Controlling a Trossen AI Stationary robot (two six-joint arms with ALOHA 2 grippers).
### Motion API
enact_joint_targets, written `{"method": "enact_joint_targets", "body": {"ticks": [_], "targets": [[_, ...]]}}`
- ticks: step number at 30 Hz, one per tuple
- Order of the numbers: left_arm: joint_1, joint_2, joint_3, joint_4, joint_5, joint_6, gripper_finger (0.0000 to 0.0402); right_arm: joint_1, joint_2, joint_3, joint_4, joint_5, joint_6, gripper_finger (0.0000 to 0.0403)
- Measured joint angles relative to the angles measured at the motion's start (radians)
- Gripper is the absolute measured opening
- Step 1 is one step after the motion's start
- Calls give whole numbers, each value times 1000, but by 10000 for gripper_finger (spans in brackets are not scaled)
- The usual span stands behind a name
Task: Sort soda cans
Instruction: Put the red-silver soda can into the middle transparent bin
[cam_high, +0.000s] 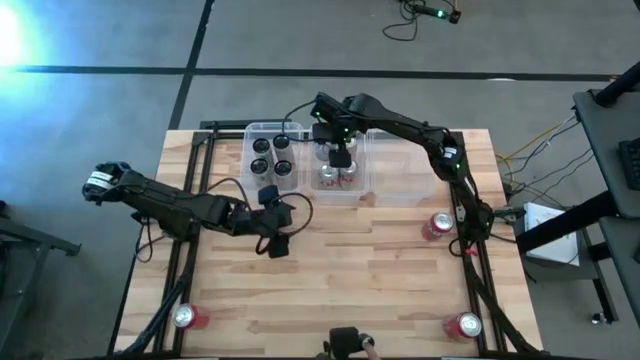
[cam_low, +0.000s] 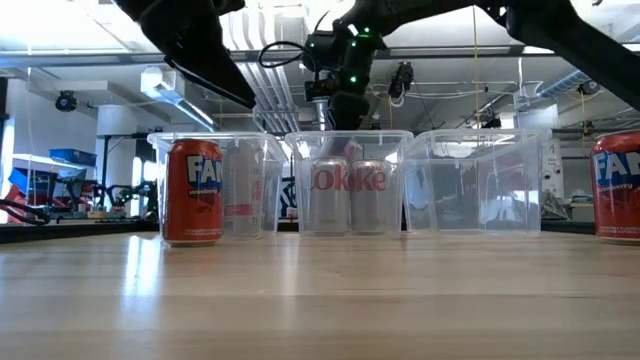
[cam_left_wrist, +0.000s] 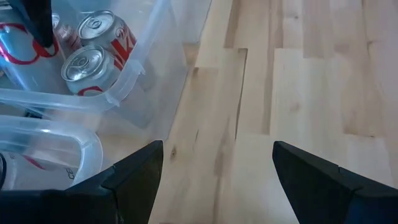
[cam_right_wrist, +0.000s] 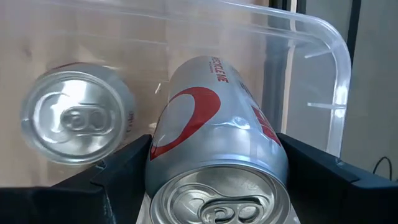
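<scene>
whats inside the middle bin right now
Three silver cans stand in the middle bin, and the right gripper holds another silver can over it. The arm covers the bin's back part.

A grey concrete floor (cam_high: 300, 40) crossed by dark taped lines (cam_high: 120, 69) is seen. White ceiling ducts (cam_low: 285, 70) are lit overhead. Glare is noted on the light wooden plank table (cam_high: 380, 270).

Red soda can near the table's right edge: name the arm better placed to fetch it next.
Right. The left gripper hangs open and empty over bare wood, while the right gripper holds a silver soda can over the middle clear plastic bin. The red soda can stands on the right arm's side of the table.
</scene>
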Motion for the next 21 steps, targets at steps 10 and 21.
{"method": "enact_joint_targets", "body": {"ticks": [10,21], "targets": [[0,-4,-62,71,-7,-35,286,-16,27,0,22,-24,-17,303],[0,-4,-73,108,-8,-27,286,-19,71,0,26,-49,-26,304]]}}
